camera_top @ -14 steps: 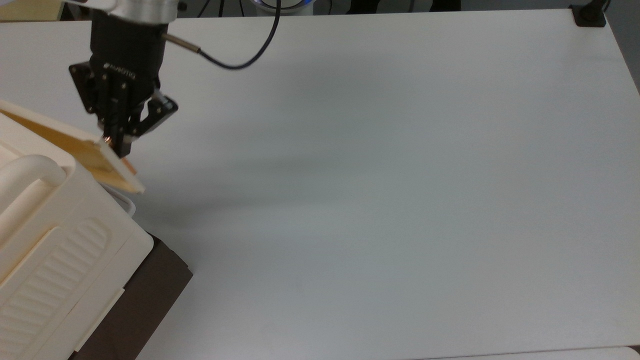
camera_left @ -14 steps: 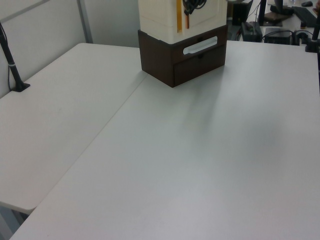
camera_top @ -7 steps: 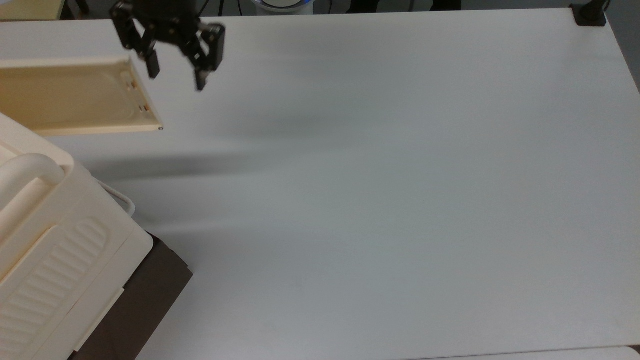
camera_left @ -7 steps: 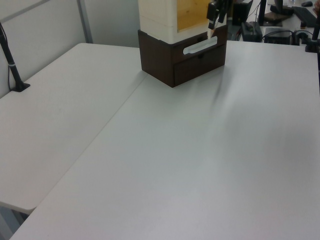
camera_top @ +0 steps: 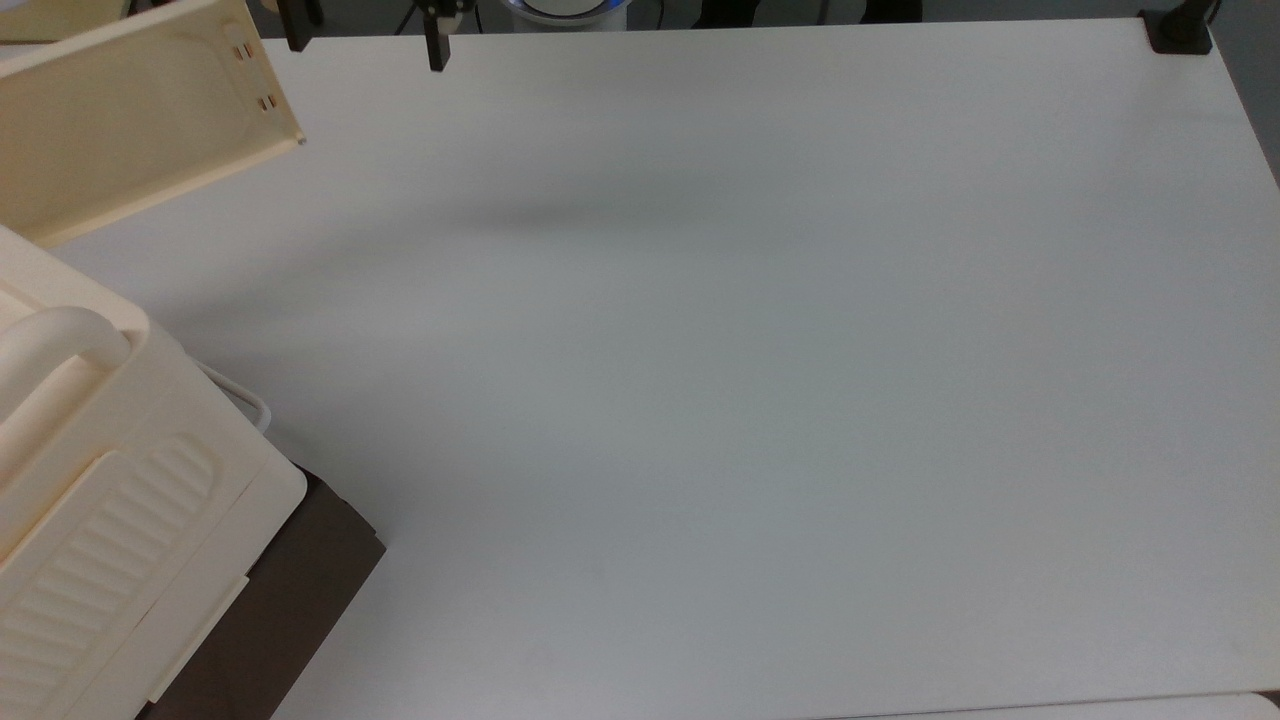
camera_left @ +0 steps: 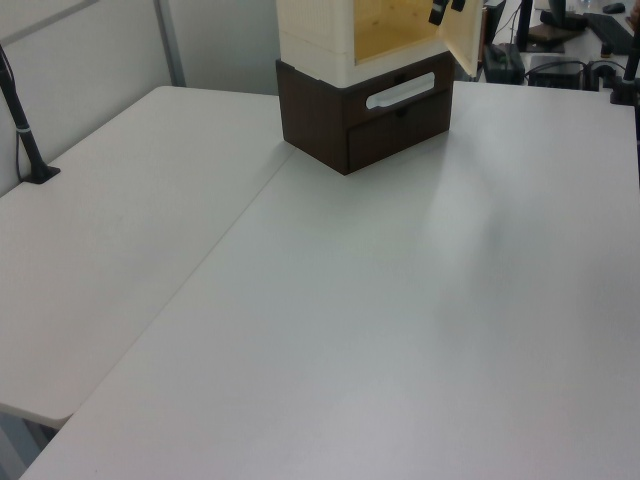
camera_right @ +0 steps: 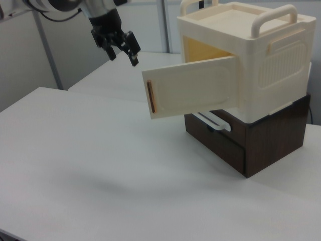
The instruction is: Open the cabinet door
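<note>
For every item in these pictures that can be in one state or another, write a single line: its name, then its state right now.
cabinet door: swung wide open, nothing gripping it
cabinet: upright on its dark base, yellow interior exposed
drawer in the dark base: shut
gripper: open, in the air, clear of the door

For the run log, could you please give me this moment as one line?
door: swung open, free | gripper: open, clear of door, holding nothing | cabinet: interior exposed | table
</note>
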Motion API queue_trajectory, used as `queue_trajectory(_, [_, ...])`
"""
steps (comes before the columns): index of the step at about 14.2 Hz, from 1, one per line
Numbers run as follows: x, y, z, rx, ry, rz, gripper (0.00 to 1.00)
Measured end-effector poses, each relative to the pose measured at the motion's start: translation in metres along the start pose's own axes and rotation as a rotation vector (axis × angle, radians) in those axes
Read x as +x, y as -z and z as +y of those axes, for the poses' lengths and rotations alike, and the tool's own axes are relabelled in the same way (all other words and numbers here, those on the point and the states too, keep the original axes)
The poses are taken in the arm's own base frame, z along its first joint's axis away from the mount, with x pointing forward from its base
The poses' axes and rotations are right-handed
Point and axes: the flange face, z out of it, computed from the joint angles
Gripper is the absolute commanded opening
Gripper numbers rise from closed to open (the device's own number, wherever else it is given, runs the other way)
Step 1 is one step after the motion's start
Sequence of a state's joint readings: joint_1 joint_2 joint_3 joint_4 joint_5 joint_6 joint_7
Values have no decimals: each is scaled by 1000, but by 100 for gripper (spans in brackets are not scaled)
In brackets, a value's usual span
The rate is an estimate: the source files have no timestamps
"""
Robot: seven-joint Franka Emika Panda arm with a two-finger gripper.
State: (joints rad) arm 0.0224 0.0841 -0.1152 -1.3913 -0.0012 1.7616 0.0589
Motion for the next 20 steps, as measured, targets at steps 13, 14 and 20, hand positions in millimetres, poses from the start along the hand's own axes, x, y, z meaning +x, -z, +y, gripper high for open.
queue_trajectory(13, [-25, -49, 90, -125, -117, -211, 100])
queue_trajectory(14, [-27, -54, 92, -125, -120, -220, 100])
queue_trajectory(20, [-28, -61, 78, -119, -93, -234, 100])
